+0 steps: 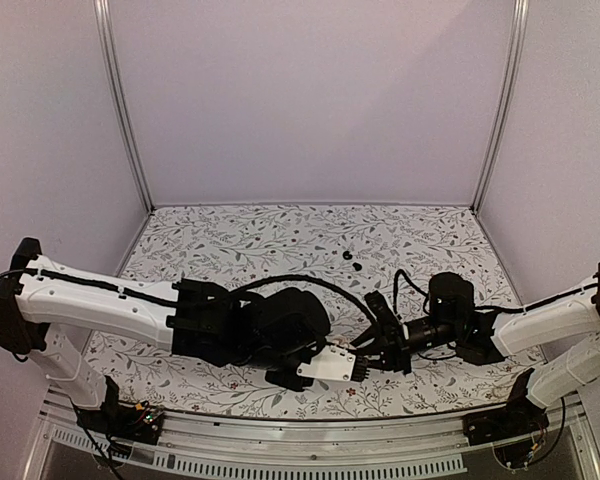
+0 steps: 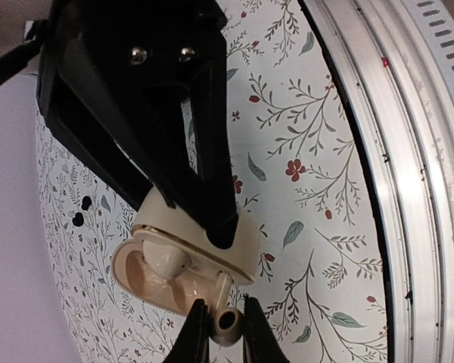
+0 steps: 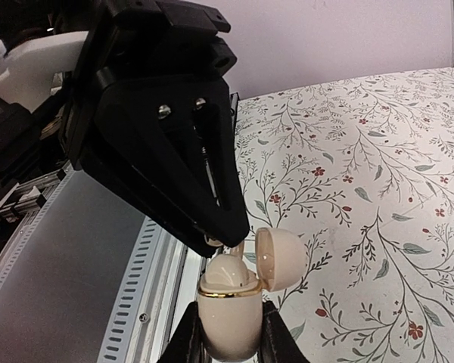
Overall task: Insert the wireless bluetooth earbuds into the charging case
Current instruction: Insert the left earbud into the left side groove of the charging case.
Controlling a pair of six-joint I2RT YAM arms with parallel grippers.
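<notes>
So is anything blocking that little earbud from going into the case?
Nothing visible. The right pincer holds the case with its lid flipped open, and the left pincer holds the earbud right at the opening. Another earbud already sits inside; the second seat is out of sight.

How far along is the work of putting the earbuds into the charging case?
Done: the cream oval charging case is open, and one cream earbud looks seated inside.
In hand: the right pincer grips the case, and the left pincer holds a second cream earbud beside the opening.
Left: seat that earbud. Two tiny black rounded buds lie on the floral table, untouched.
</notes>
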